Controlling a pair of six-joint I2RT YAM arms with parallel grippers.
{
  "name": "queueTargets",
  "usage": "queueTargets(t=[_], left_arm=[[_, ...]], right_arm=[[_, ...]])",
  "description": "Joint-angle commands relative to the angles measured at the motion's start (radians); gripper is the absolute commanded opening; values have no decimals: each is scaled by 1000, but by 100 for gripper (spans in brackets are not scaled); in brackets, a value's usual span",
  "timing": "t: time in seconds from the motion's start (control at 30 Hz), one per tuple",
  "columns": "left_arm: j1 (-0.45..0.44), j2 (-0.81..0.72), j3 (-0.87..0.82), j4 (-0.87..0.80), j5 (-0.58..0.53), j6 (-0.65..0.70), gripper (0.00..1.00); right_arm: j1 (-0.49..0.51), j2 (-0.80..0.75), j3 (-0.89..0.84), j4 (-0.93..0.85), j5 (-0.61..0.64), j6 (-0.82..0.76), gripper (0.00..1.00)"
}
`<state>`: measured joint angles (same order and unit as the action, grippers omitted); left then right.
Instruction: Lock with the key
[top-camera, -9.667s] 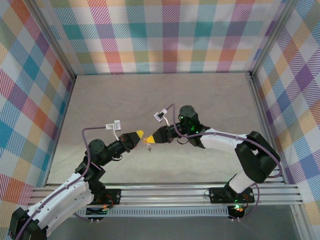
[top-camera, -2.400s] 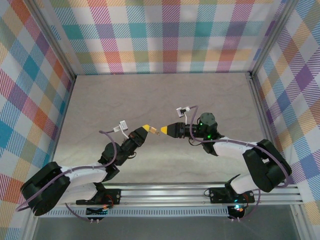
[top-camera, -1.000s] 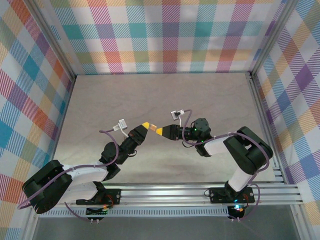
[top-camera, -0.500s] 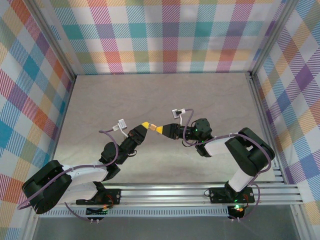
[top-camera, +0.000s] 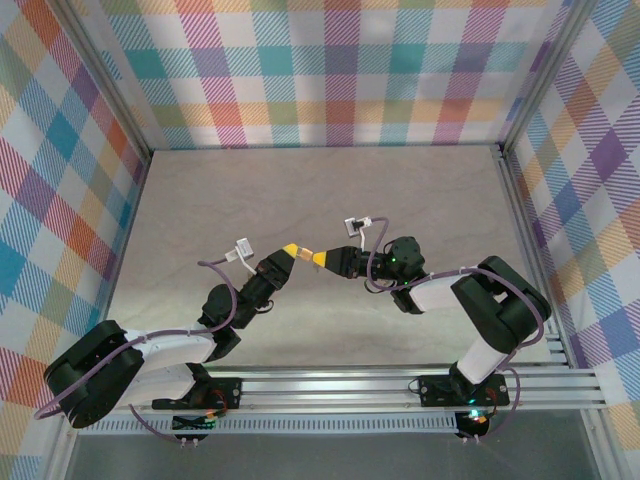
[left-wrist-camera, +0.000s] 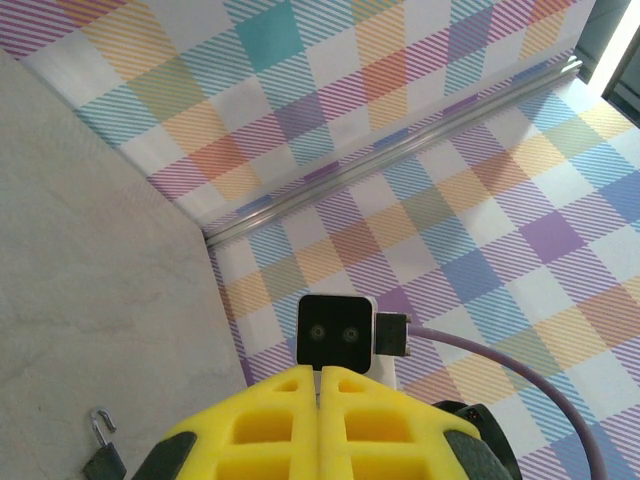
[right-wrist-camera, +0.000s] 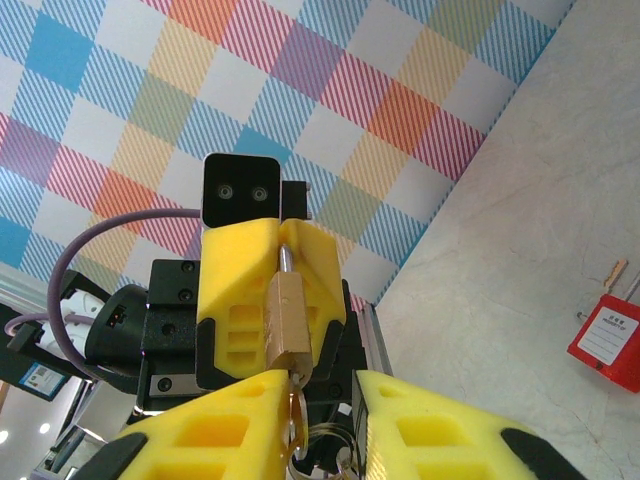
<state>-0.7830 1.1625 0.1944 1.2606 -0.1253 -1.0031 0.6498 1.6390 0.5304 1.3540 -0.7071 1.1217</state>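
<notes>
Padlock (right-wrist-camera: 283, 322) pinched in left gripper (right-wrist-camera: 281, 245), mid-air above table (top-camera: 200, 200). Right gripper (right-wrist-camera: 322, 388) has edged in since a moment ago, jaws closing yet still apart around key (right-wrist-camera: 294, 400) hanging under it. I judge key pinch next; turn not begun.

Two arms are counted, the left arm (top-camera: 170, 345) and the right arm (top-camera: 450, 290), and with them two claws, the left claw (top-camera: 291, 250) and the right claw (top-camera: 318, 260). There are two black cameras: the right-wrist camera (left-wrist-camera: 335, 335) and the left-wrist camera (right-wrist-camera: 240, 190). Two padlocks are certain: one brass padlock (right-wrist-camera: 283, 325) and one small dark padlock (left-wrist-camera: 100, 458) on the surface (top-camera: 300, 190). There is also one red labelled block (right-wrist-camera: 605, 340) and one metal ring (right-wrist-camera: 293, 420).
</notes>
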Motion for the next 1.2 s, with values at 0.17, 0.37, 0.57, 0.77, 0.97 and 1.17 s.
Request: queueTargets(t=[0.17, 0.37, 0.57, 0.77, 0.97, 1.17], left_arm=[[4, 12, 8, 79, -21, -18, 0], [5, 5, 3, 78, -24, -17, 0], [4, -3, -4, 77, -32, -17, 0], [4, -6, -6, 77, -37, -17, 0], [5, -3, -3, 77, -38, -20, 0], [5, 1, 0, 79, -42, -25, 0]], right_arm=[[22, -25, -6, 53, 11, -8, 22], [23, -38, -9, 53, 19, -9, 17], [23, -39, -11, 53, 23, -2, 14], [25, -43, -12, 53, 24, 0, 11], [31, -40, -9, 53, 28, -2, 9], [43, -34, -2, 53, 34, -4, 8]])
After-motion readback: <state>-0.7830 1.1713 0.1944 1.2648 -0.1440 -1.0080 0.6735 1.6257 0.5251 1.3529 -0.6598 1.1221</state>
